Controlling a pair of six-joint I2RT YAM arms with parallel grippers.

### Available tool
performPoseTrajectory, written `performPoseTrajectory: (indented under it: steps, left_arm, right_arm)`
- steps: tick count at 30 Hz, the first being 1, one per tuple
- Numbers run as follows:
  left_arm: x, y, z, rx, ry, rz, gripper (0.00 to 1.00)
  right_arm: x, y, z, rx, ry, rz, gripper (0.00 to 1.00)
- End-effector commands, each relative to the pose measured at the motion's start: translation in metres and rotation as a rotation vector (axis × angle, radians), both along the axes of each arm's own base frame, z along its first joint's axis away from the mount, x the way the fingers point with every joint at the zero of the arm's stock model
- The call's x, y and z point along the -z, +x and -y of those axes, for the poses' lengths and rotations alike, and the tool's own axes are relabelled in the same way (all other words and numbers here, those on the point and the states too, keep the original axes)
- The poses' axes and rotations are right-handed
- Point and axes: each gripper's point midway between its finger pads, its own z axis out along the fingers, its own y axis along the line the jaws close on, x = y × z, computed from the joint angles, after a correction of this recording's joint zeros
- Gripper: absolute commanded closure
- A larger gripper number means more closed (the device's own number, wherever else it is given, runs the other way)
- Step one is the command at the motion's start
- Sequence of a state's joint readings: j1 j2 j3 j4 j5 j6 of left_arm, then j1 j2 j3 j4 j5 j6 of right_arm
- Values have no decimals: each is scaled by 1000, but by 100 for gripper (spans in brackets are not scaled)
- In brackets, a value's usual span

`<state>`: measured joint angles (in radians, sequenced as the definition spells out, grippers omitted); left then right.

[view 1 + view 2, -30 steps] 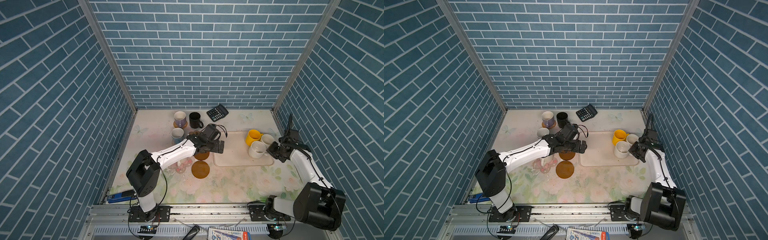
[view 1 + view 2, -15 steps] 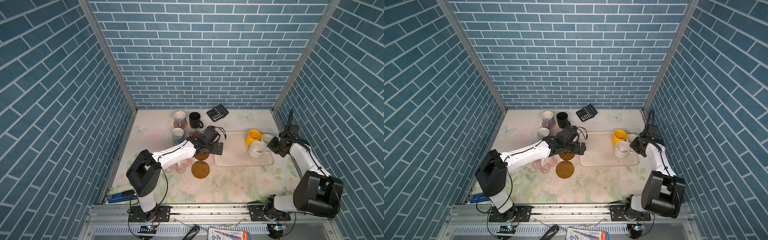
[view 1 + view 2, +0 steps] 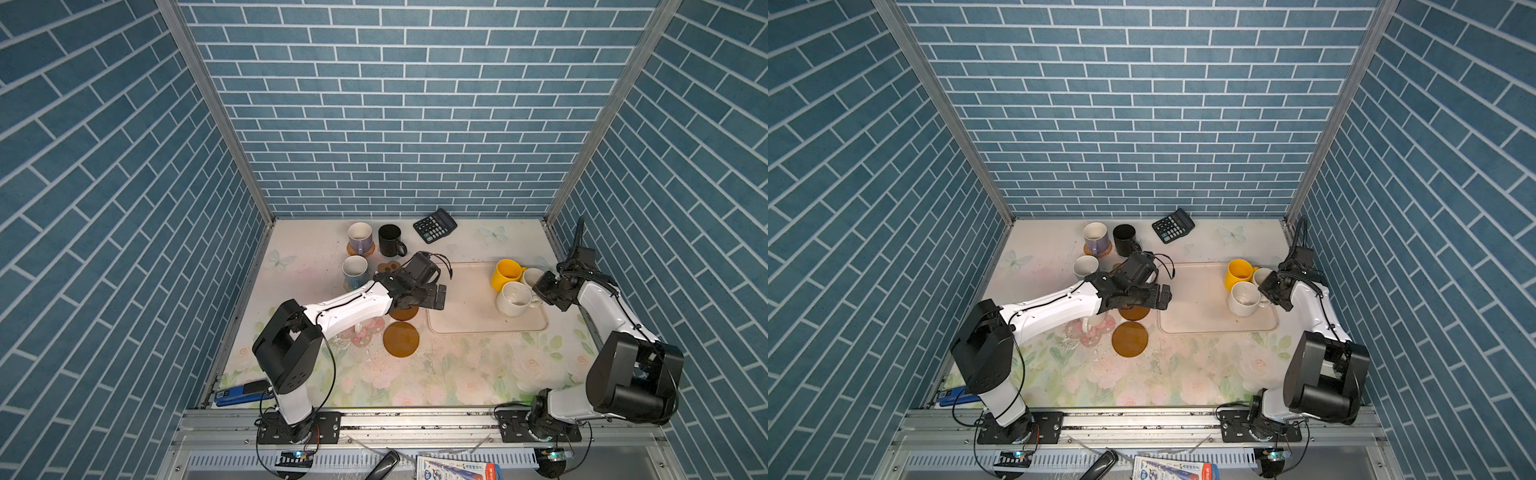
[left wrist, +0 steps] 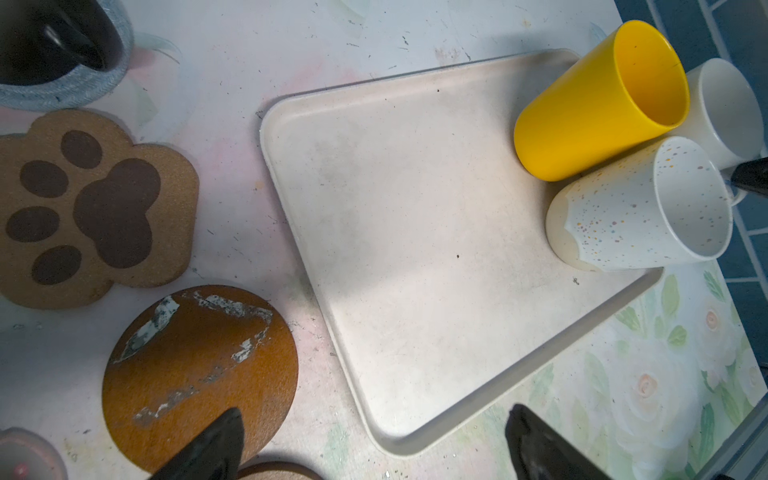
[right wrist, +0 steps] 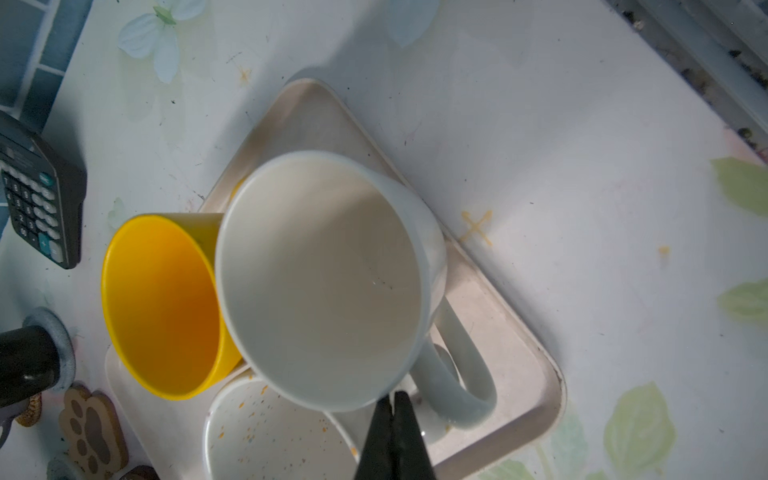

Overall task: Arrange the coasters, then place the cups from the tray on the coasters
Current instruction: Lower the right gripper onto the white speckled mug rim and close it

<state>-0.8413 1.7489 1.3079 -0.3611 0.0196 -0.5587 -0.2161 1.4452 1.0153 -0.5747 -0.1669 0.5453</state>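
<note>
On the tray (image 3: 465,316), the plain cream cup (image 5: 320,278) meets the right pincer (image 5: 392,419)
Its jaws are shut with the tips at the cup's rim by the handle, grip uncertain; the left pincer (image 3: 438,297) hangs wide open and empty beside an amber coaster (image 4: 199,374), seemingly ready to take a cup

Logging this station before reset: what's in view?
tray: one, cream, centre right
mugs on tray: three, yellow, speckled cream, plain cream, far right corner
mugs at back left: three, lavender, black, pale blue
bare coasters: three, brown paw, two amber discs, middle
flowery coaster: one, pink, under left arm, bearing white mug
calculator: one, black, back
blue object: one, front left edge
left gripper: one, black, open, tray's left edge
right gripper: one, black, shut, by plain cream mug
</note>
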Motion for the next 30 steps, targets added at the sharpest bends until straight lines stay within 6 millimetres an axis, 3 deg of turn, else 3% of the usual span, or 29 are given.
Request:
performPoseTrajectory:
  steps: [1, 8, 21, 30]
  left_arm:
    - [7, -3, -4, -6, 29, -6, 1]
    - [8, -6, -9, -11, 31, -9, 1]
    - [6, -23, -13, -3, 18, 7, 1]
    - [4, -30, -12, 6, 9, 14, 1]
  right_arm:
    - [-5, 12, 2, -8, -2, 26, 100]
    - [-1, 4, -2, -31, 3, 22, 100]
    - [7, -29, -23, -95, 2, -19, 100]
    - [-13, -23, -18, -86, -24, -4, 100]
